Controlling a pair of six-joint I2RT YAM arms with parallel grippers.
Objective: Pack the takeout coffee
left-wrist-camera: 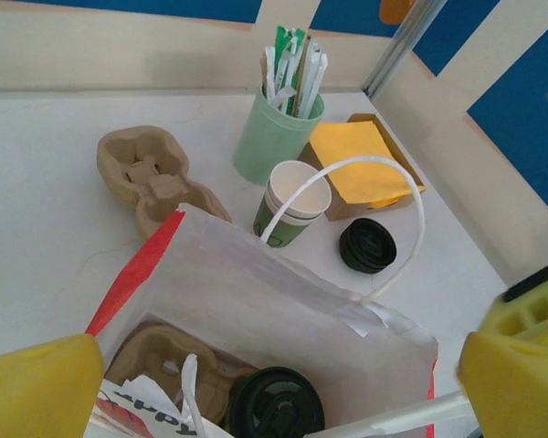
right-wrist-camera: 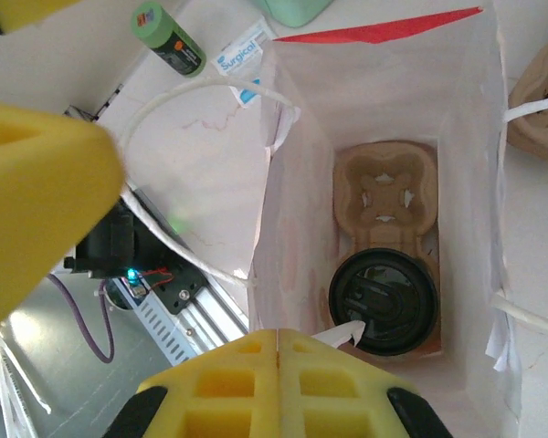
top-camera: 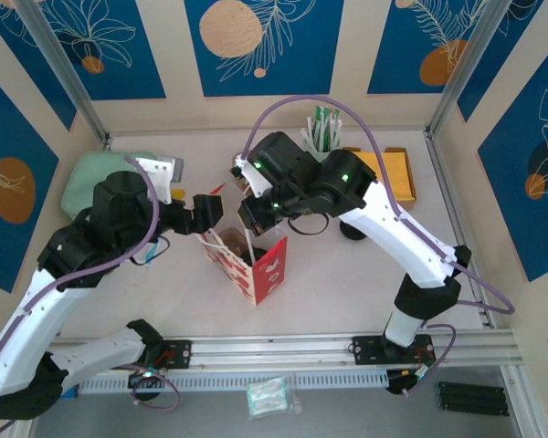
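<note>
Takeout coffee cup (left-wrist-camera: 292,203) on white table (left-wrist-camera: 55,210), blue-cream wall panels (top-camera: 260,36), left tool (left-wrist-camera: 279,379) spread, right tool (right-wrist-camera: 279,351) pressed together

You are looking down on a pale, faintly marbled tabletop (top-camera: 347,283) boxed in on three sides by cream walls (top-camera: 256,114). The walls carry deep blue panels (top-camera: 301,73) printed with white leaf outlines and orange discs (top-camera: 230,27). Slanting aluminium posts (top-camera: 62,68) rise from the two back corners, and along the near edge you have a silver aluminium rail (top-camera: 292,347) with a white slotted cable duct (top-camera: 329,376) just below it, then a grey surface (top-camera: 365,415). Your light is soft and even, leaving only faint shadows on the table.
</note>
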